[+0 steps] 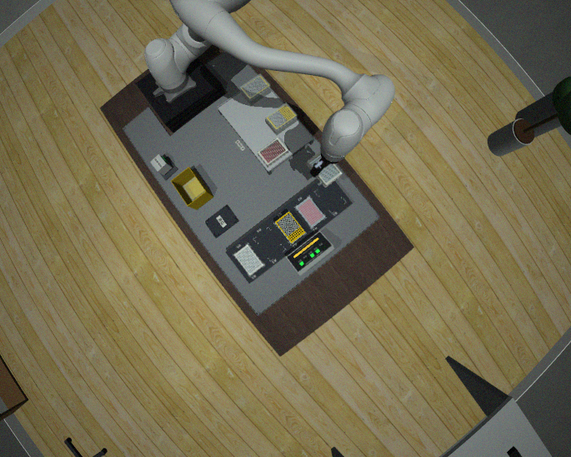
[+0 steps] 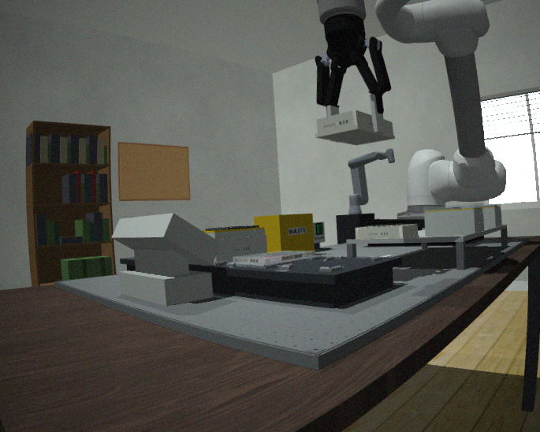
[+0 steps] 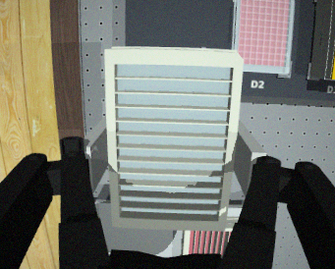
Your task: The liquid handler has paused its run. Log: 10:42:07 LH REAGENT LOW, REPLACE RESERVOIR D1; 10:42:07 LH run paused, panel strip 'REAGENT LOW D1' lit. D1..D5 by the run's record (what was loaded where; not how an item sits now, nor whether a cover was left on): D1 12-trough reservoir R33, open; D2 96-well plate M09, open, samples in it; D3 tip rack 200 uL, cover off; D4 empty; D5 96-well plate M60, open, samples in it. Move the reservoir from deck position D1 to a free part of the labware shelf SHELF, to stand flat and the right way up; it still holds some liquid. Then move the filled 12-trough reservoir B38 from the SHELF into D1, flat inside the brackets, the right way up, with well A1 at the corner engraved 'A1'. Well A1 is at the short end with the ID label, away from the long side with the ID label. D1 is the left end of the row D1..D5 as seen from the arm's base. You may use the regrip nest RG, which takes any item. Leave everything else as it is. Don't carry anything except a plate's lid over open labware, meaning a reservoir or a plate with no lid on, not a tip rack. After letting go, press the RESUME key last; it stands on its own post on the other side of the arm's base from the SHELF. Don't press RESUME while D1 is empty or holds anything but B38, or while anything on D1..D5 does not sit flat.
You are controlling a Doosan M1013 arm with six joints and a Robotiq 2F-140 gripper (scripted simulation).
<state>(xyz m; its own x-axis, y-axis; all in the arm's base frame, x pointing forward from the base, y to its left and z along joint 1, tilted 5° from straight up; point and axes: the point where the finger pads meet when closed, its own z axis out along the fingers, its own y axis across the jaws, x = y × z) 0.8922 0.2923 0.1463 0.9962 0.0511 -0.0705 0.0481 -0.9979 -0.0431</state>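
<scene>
My gripper [image 2: 353, 111] is shut on a white 12-trough reservoir [image 2: 355, 126] and holds it level, open side up, high above the table. Its side label seems to read B38. In the wrist view the reservoir [image 3: 172, 134] sits between my fingers, its troughs showing liquid. From above, the held reservoir [image 1: 330, 173] is between the SHELF [image 1: 256, 123] and D1 [image 1: 337, 198]. A tall rack [image 1: 255, 87] stands flat on the shelf's far end [image 2: 386, 231].
D2 holds an open pink plate [image 3: 262, 26], D3 a yellow tip rack [image 1: 289, 226], D5 a white plate [image 1: 247, 258]. The shelf also carries a yellow-rimmed rack [image 1: 280, 117] and a white reservoir with red liquid. The yellow waste bin [image 1: 192, 187], RG nest [image 1: 224, 219], RESUME key [image 1: 161, 163] and panel [image 1: 310, 252] stand around.
</scene>
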